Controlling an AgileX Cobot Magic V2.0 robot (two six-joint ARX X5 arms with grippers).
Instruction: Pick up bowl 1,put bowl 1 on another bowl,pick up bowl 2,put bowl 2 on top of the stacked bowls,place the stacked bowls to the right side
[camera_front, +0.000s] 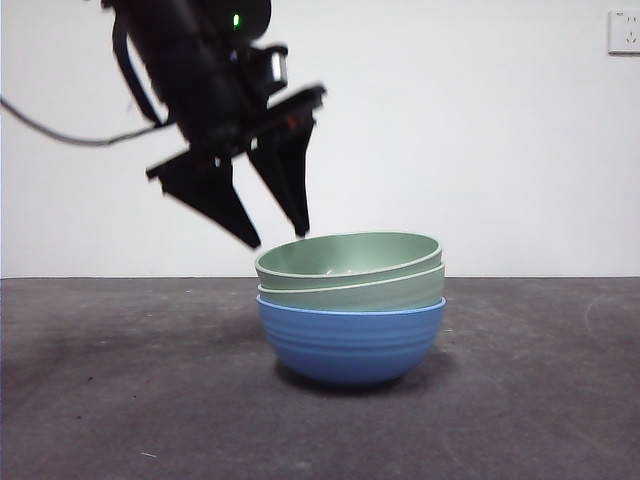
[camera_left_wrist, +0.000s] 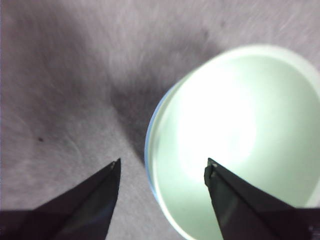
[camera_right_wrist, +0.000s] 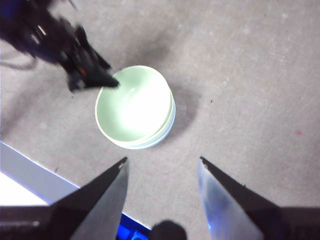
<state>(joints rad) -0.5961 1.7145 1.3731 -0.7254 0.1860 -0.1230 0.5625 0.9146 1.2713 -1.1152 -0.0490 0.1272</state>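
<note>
Three bowls (camera_front: 350, 310) sit stacked on your grey table (camera_front: 120, 400); left gripper (camera_front: 278, 238) hovers spread over the rim, right gripper (camera_right_wrist: 162, 167) spread above.

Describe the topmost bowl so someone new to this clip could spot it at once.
On the dark grey table one stack of bowls stands alone, below the open left gripper. The base is a blue bowl; two pale green bowls nest in it. The topmost bowl is the upper green one, tilted, its hollow showing.
</note>
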